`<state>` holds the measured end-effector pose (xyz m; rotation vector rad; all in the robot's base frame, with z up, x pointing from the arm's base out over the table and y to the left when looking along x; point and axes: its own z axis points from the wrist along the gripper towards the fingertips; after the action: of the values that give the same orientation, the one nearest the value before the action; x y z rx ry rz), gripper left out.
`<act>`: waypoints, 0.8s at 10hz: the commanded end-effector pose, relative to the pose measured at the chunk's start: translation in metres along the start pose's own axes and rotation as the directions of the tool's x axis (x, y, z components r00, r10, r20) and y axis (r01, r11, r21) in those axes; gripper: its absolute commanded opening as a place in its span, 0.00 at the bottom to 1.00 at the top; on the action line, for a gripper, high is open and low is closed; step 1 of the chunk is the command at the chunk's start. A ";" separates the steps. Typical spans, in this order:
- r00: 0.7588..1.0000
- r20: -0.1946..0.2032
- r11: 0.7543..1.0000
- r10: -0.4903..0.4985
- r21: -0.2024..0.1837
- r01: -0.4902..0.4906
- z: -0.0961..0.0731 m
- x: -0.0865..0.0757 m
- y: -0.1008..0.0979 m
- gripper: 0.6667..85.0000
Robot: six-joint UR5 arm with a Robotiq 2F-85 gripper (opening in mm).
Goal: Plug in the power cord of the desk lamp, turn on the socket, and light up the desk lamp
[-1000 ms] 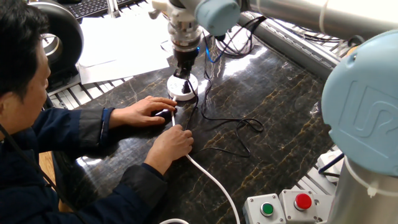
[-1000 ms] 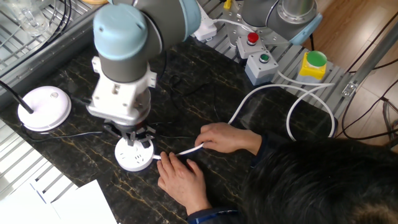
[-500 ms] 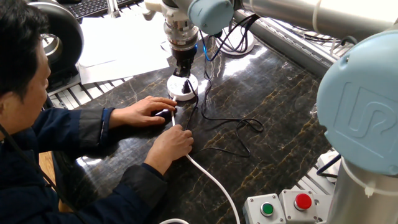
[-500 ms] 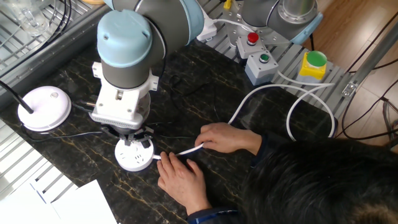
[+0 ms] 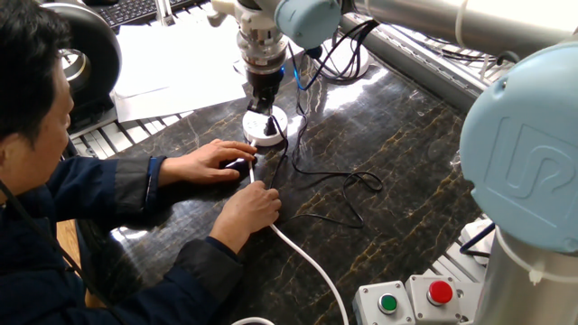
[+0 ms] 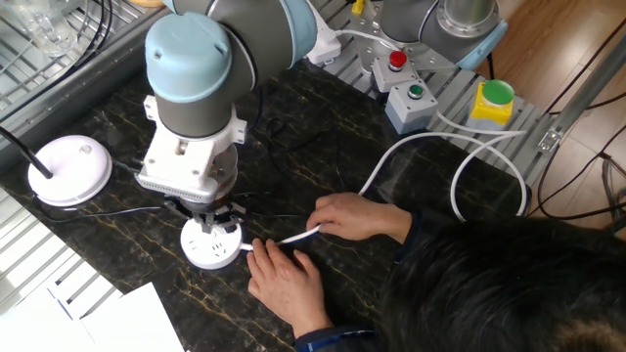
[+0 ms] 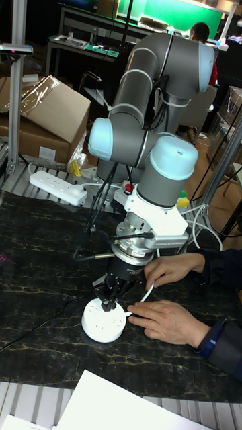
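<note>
- Button box: grey housing at the table's edge, carrying one red and one green pushbutton.
- Yellow box with a green button, just beside it.
- White power strip: rectangular, on the slatted surface.
- Cardboard box: behind the strip.
- White paper sheets: lying near a keyboard.

We see socket, round white puck, flat on dark desk, holes facing up. Power cord, thin black, loops loosely across desk beside it. Desk lamp, flat white disc base, sits well apart from socket.
</note>
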<state>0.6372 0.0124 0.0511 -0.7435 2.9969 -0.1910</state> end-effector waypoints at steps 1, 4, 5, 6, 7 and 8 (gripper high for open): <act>0.992 -0.099 0.997 -0.074 -0.003 0.074 -0.008 -0.018 -0.007 0.00; 0.982 -0.144 0.988 -0.121 0.081 0.134 -0.021 -0.034 -0.018 0.00; 0.986 -0.150 0.996 -0.076 0.028 0.081 -0.016 -0.032 0.002 0.00; 0.988 -0.150 0.999 -0.038 -0.016 0.036 -0.004 -0.027 0.016 0.00; 0.985 -0.170 0.999 -0.031 -0.032 0.026 0.005 -0.019 0.019 0.00; 0.979 -0.197 0.999 -0.043 -0.027 0.038 0.008 -0.011 0.015 0.00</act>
<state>0.6528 0.0262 0.0529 -0.8610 3.1152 -0.2874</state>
